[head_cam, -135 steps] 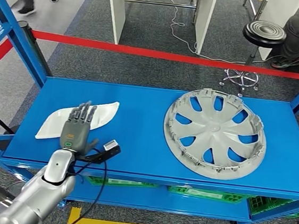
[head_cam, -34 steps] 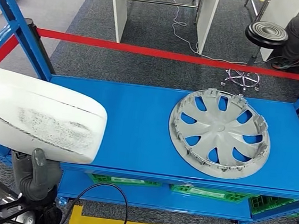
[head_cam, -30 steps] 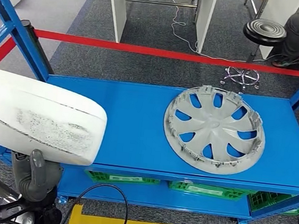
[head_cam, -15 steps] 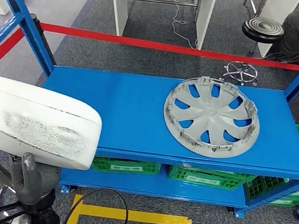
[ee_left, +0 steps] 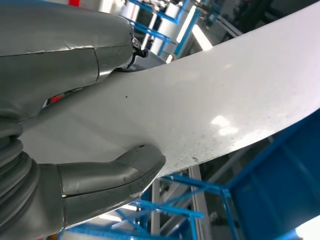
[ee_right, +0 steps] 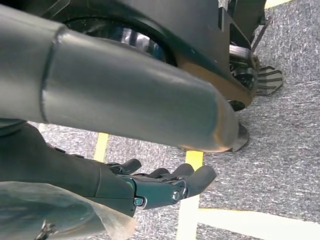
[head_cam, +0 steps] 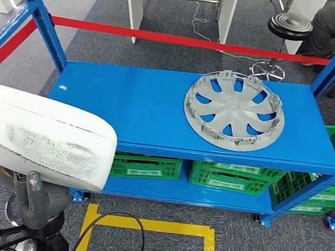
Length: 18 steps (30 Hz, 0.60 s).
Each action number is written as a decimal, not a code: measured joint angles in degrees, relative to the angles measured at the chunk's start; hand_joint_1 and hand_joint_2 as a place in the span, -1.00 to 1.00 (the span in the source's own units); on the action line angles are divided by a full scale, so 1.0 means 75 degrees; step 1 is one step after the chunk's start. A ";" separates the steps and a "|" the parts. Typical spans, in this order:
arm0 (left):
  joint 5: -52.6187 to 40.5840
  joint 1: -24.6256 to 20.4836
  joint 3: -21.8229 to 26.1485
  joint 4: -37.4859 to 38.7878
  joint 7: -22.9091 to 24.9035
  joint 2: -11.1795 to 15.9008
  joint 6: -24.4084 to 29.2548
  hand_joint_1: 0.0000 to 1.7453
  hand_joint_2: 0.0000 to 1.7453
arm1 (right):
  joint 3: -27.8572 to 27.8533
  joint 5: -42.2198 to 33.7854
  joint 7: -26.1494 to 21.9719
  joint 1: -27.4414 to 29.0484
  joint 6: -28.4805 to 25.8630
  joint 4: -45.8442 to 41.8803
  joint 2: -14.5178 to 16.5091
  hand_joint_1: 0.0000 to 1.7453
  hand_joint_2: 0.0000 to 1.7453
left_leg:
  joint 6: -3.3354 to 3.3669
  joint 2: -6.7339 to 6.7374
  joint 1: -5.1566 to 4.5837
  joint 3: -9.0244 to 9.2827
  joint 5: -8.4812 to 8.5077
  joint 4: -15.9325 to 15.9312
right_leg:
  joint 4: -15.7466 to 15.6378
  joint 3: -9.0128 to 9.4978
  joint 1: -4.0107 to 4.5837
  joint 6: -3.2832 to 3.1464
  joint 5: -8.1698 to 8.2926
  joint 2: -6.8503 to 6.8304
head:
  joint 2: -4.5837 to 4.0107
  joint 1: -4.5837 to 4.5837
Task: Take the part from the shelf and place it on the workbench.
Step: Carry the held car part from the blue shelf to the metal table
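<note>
left hand holds white part crosswise (long axis sideways).

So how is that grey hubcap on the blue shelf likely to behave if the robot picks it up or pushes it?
The grey hubcap looks thin with open cut-outs between its spokes, so probably light for its width. It lies flat on the blue shelf, so a push would likely slide it rather than roll it. The small clips along its rim may be fragile.

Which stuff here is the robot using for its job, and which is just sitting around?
For the job:
white part, held by the left hand
blue shelf it came from

Just lying about:
hubcap
green crates
stool
red tape
</note>
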 joint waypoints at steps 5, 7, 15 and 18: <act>0.0014 0.0004 0.0003 0.0013 0.0002 0.0020 -0.0057 1.00 1.00 | -0.0002 0.0031 -0.0027 0.0002 0.0014 0.0011 -0.0008 -1.00 -1.00 | -0.0180 -0.0025 0.0064 -0.0301 -0.1229 0.1107 | 0.0007 -0.0403 0.0011 -0.0291 0.0376 -0.0099 | 0.0000 -0.0033; 0.0023 0.0005 0.0003 0.0033 0.0009 0.0030 -0.0063 1.00 1.00 | -0.0001 0.0053 -0.0060 0.0008 -0.0001 0.0011 -0.0011 -1.00 -1.00 | -0.0206 -0.0025 0.0075 -0.0372 -0.1675 0.1986 | 0.0029 -0.0604 0.0030 -0.0296 0.0564 -0.0119 | 0.0000 -0.0036; 0.0040 0.0000 0.0009 0.0087 0.0038 0.0022 -0.0082 1.00 1.00 | 0.0001 0.0095 -0.0127 0.0016 -0.0050 0.0011 -0.0013 -1.00 -1.00 | -0.0032 -0.0039 0.0011 0.1429 -0.1211 -0.0298 | 0.0169 -0.1224 0.0049 -0.0069 0.1111 -0.0124 | -0.0002 -0.0029; 0.0022 0.0001 0.0016 0.0091 0.0080 0.0010 -0.0055 1.00 1.00 | 0.0001 0.0089 -0.0154 0.0024 -0.0050 0.0015 -0.0014 -1.00 -1.00 | 0.0131 -0.0005 0.0020 0.1241 -0.0994 -0.0336 | 0.0373 -0.1350 0.0014 0.0048 0.0847 -0.0096 | -0.0001 -0.0014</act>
